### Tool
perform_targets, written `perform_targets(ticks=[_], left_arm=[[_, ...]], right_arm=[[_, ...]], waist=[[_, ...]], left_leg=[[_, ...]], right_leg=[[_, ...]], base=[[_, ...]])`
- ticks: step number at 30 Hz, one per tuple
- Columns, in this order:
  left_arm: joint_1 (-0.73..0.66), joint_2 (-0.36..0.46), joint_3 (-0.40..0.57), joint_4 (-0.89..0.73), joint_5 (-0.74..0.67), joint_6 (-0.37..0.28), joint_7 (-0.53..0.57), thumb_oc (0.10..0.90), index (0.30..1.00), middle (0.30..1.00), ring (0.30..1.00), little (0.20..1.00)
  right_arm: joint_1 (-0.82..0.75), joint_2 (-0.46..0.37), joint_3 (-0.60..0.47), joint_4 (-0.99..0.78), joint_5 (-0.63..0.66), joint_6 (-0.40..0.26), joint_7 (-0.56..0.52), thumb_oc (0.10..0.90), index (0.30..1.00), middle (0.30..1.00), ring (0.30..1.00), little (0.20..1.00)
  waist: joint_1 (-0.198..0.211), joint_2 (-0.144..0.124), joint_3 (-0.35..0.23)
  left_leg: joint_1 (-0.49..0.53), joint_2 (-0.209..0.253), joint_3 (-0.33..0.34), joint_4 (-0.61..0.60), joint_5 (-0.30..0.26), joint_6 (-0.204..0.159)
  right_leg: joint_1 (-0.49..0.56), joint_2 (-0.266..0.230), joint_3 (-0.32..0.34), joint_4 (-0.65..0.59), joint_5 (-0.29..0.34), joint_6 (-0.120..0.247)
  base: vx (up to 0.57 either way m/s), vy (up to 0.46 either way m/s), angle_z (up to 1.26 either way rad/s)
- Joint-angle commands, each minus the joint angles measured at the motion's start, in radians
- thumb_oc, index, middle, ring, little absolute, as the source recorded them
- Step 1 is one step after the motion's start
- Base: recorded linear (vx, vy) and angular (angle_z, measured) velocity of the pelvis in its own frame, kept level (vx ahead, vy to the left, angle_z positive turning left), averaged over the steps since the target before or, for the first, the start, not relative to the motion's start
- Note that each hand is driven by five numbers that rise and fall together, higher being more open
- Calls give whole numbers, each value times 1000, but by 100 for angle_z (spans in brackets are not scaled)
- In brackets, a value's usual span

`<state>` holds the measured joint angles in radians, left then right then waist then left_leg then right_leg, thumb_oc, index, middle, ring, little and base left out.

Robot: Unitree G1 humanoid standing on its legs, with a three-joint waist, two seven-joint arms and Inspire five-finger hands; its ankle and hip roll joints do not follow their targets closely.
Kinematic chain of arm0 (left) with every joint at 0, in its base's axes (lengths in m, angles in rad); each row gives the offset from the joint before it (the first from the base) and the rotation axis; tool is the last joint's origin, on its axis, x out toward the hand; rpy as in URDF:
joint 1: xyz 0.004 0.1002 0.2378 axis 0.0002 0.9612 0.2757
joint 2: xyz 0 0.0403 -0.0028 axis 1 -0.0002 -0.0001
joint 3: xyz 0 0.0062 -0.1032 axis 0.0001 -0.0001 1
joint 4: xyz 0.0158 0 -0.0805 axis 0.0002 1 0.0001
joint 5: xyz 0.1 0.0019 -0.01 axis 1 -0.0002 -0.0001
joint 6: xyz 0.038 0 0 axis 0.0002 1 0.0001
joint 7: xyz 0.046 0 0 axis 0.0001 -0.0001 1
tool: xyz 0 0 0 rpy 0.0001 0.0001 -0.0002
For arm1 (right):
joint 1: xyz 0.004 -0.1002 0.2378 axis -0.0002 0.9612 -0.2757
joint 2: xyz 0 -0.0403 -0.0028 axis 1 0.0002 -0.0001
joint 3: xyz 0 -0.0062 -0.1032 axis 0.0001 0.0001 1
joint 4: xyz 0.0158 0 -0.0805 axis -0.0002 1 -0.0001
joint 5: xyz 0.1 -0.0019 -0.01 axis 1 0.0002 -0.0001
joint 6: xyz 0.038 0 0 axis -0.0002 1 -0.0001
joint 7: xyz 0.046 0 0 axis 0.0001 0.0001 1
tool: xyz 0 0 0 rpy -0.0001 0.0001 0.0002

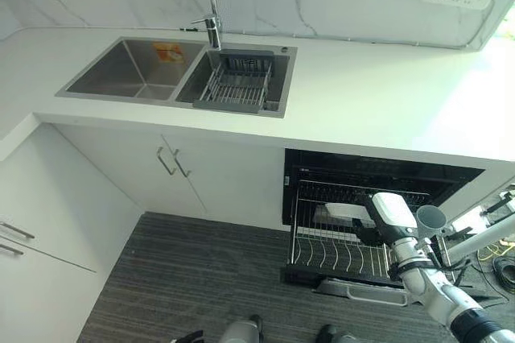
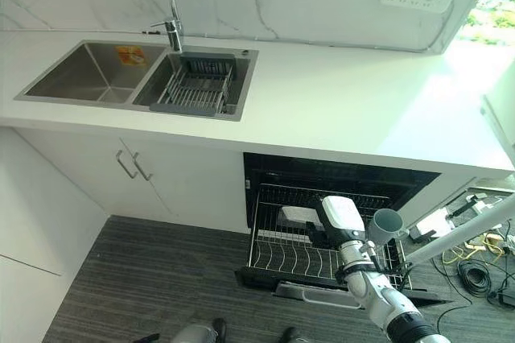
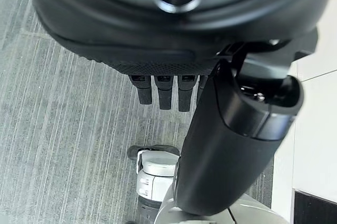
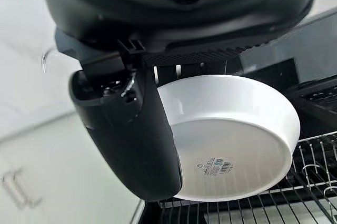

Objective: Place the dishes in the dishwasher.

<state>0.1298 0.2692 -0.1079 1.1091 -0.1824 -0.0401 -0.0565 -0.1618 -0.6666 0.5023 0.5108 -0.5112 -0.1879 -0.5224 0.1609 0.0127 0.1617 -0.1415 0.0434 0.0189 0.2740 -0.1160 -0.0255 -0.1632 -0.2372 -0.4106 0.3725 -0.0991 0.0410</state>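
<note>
My right hand (image 4: 131,129) is clamped on a white bowl (image 4: 231,134), thumb across its underside, fingers behind its rim. The bowl hangs just above the pulled-out dishwasher rack (image 2: 298,258), below the white countertop (image 2: 338,109). My left hand (image 3: 163,90) hangs over the grey striped floor (image 3: 63,145), fingers straight and relaxed, holding nothing. A sink (image 1: 137,69) with a drain basket (image 1: 235,85) sits well apart.
</note>
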Motion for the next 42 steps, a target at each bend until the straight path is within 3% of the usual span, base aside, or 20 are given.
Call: perform_targets(ticks=[1,7,12,13,17,19,20,21,24,26,28,33,34,38,42], left_arm=[[-14,67,-19,-77,-56,16,-23,800,900,900,900,900],[-29,99,-85,-171,-153,-9,-54,800,900,900,900,900],[-49,96,-113,-197,-274,-27,-91,800,900,900,900,900],[-49,97,-135,-231,-333,-53,-101,800,900,900,900,900],[-67,107,-150,-279,-388,-61,-99,800,900,900,900,900],[-78,115,-160,-293,-402,-63,-91,800,900,900,900,900],[-89,124,-162,-305,-404,-58,-88,800,900,900,900,900],[-95,131,-160,-308,-406,-54,-87,800,900,900,900,900],[-116,150,-155,-321,-393,-54,-81,800,900,900,900,900],[-120,157,-153,-326,-390,-50,-79,800,900,900,900,900],[-125,162,-150,-330,-386,-42,-75,800,900,900,900,900],[-145,161,-136,-306,-353,-36,-77,800,900,900,900,900],[-150,160,-135,-305,-333,-27,-70,800,900,900,900,900],[-152,155,-128,-301,-308,-11,-64,800,900,900,900,900],[-142,144,-112,-293,-275,3,-60,800,900,900,900,900]], right_arm=[[-174,0,-52,-18,-21,-6,-84,400,300,300,300,300],[-324,-27,0,142,-23,43,-104,400,300,300,300,300],[-456,-86,14,244,-4,36,-89,400,300,300,300,300],[-523,-130,37,305,7,38,-57,400,300,300,300,300],[-578,-128,35,403,32,9,5,400,300,300,300,300],[-590,-111,47,444,65,-14,124,400,300,300,300,300],[-589,-103,56,455,88,-8,182,587,580,580,580,580],[-586,-97,60,466,101,-14,219,800,900,900,900,900],[-593,-76,68,486,166,-11,367,800,900,900,900,900],[-590,-71,74,479,182,-9,401,800,900,900,900,900],[-593,-71,79,462,215,-49,427,800,900,900,900,900],[-598,-64,56,431,317,-6,497,800,900,900,900,900],[-586,-57,24,421,429,82,573,800,900,900,900,900],[-569,-47,-36,372,567,76,584,800,900,900,900,900],[-515,-41,-117,266,698,113,602,800,900,900,900,900]], waist=[[14,2,13],[38,52,61],[41,99,106],[43,129,131],[44,142,161],[49,136,173],[48,129,184],[51,125,186],[54,106,200],[54,100,204],[53,94,205],[50,75,204],[47,64,201],[38,45,197],[18,27,181]], left_leg=[[23,49,17,26,-134,-36],[-34,38,-12,26,-112,-41],[-90,27,-17,26,-92,-46],[-125,18,-18,26,-80,-47],[-159,16,-15,26,-74,-46],[-152,21,-19,26,-97,-51],[-169,18,-14,26,-75,-44],[-153,25,-18,26,-99,-49],[-156,31,-21,26,-99,-49],[-156,34,-20,26,-98,-49],[-155,37,-19,26,-98,-50],[-147,43,-15,26,-98,-50],[-140,48,-10,26,-100,-49],[-138,46,2,26,-83,-42],[-107,49,18,26,-95,-38]], right_leg=[[35,-35,35,-73,-41,128],[-18,-49,26,-73,-27,122],[-74,-61,36,-73,-21,117],[-109,-68,48,-73,-16,116],[-149,-73,59,-73,-8,117],[-145,-64,69,-73,-26,128],[-160,-69,58,-73,-2,118],[-147,-61,67,-73,-23,129],[-152,-54,63,-73,-17,129],[-152,-52,62,-73,-16,129],[-151,-46,64,-73,-17,127],[-144,-36,66,-73,-18,126],[-138,-31,68,-73,-17,126],[-136,-35,63,-73,3,114],[-117,-32,75,-73,6,118]], base=[[13,8,12],[-99,10,13],[-180,76,17],[-273,157,9],[-160,51,-1],[-76,-47,-1],[-2,-84,-2],[-79,-86,0],[-32,-80,4],[-30,-40,-4],[-15,-22,-5],[-2,-4,-1],[10,-24,-3],[-38,3,-6],[49,27,-12]])
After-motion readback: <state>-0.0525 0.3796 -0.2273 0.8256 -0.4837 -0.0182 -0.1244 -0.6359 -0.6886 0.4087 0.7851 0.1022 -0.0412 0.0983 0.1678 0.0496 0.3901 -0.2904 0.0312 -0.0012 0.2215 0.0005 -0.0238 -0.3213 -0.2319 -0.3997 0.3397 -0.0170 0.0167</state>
